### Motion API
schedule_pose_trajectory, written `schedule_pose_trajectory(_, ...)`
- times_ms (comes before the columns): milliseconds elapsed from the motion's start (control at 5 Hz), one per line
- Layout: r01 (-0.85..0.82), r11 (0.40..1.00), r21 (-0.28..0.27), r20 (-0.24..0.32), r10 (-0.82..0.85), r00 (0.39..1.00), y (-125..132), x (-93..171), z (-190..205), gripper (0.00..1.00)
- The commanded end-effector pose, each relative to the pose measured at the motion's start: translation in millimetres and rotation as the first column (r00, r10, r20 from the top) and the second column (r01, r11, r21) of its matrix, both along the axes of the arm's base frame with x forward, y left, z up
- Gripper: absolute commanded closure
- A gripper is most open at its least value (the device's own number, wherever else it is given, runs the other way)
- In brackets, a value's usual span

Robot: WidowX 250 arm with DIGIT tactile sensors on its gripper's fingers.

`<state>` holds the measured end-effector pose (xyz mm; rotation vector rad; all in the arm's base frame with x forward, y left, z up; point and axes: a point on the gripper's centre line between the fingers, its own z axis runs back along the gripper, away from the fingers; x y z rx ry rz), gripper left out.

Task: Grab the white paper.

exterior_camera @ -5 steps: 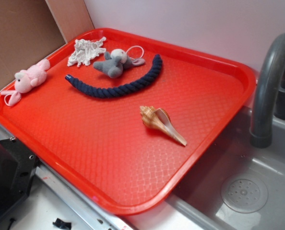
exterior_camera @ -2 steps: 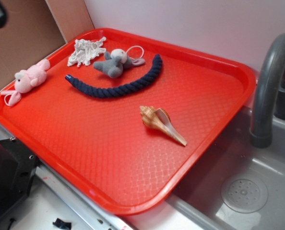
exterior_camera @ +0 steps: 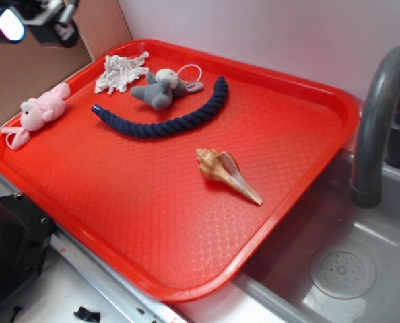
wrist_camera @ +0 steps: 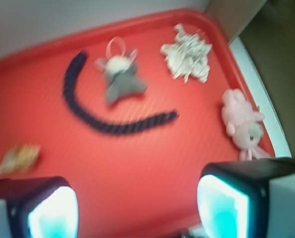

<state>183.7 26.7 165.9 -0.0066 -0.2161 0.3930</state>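
The white paper (exterior_camera: 120, 71) is a wrinkly off-white wad with spiky edges at the far left corner of the red tray (exterior_camera: 308, 84). It also shows in the wrist view (wrist_camera: 187, 53), top right. My gripper (exterior_camera: 31, 23) is at the top left corner of the exterior view, high above the tray's left side and well apart from the paper. In the wrist view my gripper (wrist_camera: 137, 203) is open and empty, its two fingers spread wide with bare red tray between them.
A grey plush toy (exterior_camera: 161, 87) lies right beside the paper. A dark blue rope (exterior_camera: 166, 120) curves in front of it. A pink plush toy (exterior_camera: 40, 111) sits at the tray's left rim. A tan seashell (exterior_camera: 227, 173) lies mid-tray. A grey sink and faucet (exterior_camera: 378, 121) stand at right.
My gripper has come into the exterior view at the top left, moving right and down. Nothing on the tray has moved.
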Motion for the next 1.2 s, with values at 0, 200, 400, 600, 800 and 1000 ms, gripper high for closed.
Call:
schedule_pose_trajectory(0,-0.095,0.992,-0.082,0.092,0.102,0.99,50,60,-44,0.0)
schedule_pose_trajectory(200,-0.109,0.987,-0.118,0.062,0.117,0.991,70,81,-67,0.0)
schedule_pose_trajectory(400,-0.109,0.989,-0.1,0.053,0.115,0.992,79,89,-97,0.0)
schedule_pose_trajectory(600,-0.109,0.99,-0.085,0.024,0.111,0.993,88,96,-110,0.0)
schedule_pose_trajectory(800,-0.122,0.99,-0.07,0.007,0.123,0.992,94,105,-121,0.0)
schedule_pose_trajectory(1000,-0.139,0.99,-0.027,-0.01,0.139,0.99,95,109,-125,0.0)
